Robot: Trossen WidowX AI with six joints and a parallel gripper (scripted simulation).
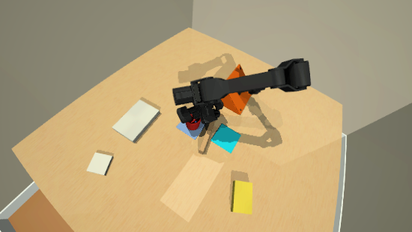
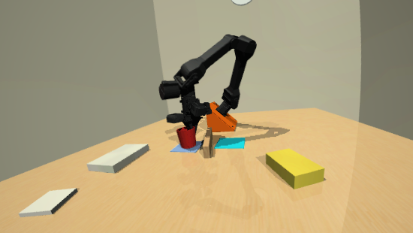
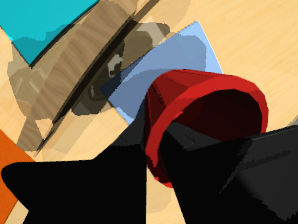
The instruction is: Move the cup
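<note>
The red cup [image 1: 193, 126] [image 2: 186, 138] [image 3: 172, 92] is over the blue pad [image 1: 182, 127] [image 2: 178, 149] [image 3: 170, 55], leaning slightly in the exterior view. Whether its base touches the pad all round is unclear. My gripper [image 2: 191, 128] [image 3: 148, 120] is shut on the cup's wall, one finger inside the rim and one outside. The marbles cannot be made out in the cup's dark inside in the wrist view. The other pad, cyan [image 1: 226, 138] [image 2: 230, 143] [image 3: 40, 20], bears nothing.
A low wooden barrier [image 1: 204, 142] [image 2: 207, 144] [image 3: 85, 55] stands between the pads. An orange wedge [image 1: 241, 102] [image 2: 219, 122] is behind them. A large white block [image 1: 136, 120] [image 2: 118, 158] and a small one [image 1: 100, 163] [image 2: 49, 202] lie left, a yellow block [image 1: 243, 197] [image 2: 294, 167] front right.
</note>
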